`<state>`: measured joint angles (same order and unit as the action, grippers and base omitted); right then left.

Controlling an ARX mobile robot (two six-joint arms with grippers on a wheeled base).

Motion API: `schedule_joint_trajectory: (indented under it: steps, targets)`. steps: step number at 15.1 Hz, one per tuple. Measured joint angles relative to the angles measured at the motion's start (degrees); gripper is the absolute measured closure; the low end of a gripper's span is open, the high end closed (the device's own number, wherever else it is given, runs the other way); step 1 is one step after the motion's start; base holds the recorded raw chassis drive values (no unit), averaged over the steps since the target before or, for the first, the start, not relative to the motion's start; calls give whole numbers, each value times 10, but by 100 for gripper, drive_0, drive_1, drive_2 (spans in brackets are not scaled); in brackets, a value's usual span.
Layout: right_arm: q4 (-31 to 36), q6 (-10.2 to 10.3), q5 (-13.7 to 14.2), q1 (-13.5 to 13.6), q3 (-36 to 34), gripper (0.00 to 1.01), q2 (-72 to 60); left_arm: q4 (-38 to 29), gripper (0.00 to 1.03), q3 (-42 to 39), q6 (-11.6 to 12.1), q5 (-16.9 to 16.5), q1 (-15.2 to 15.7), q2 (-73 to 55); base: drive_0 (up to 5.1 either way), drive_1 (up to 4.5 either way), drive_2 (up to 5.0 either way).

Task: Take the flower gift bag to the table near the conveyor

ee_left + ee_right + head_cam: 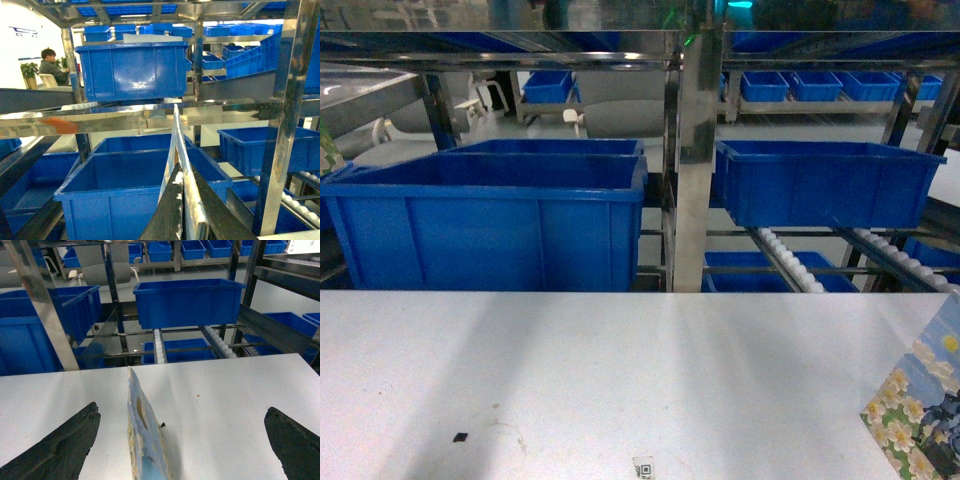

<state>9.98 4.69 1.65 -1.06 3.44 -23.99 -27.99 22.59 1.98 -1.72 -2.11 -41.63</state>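
flower gift bag (917, 412) on table (620, 380), right pincer (182, 440) spread

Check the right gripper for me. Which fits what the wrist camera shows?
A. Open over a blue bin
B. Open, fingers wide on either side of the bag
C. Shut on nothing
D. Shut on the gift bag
B: in the right wrist view the right gripper has its two dark fingers spread far apart, and the gift bag stands edge-on on the table between them, touching neither.
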Motion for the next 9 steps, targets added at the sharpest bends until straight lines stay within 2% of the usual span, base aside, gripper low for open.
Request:
schedule_joint_trajectory:
  steps: [2, 4, 8, 9]
  targets:
    - [-170, -7, 18, 20, 0, 3, 179, 0, 101, 0, 0, 0, 0, 0, 0, 0, 0]
    - [-185, -21, 31, 17, -1, 3, 202, 0, 101, 0, 0, 0, 0, 0, 0, 0, 0]
    - [-185, -28, 32, 17, -1, 3, 202, 0, 101, 0, 0, 0, 0, 0, 0, 0, 0]
    - [-185, -28, 32, 17, -1, 3, 202, -22, 101, -2, -1, 10, -10, -7, 0, 0, 0]
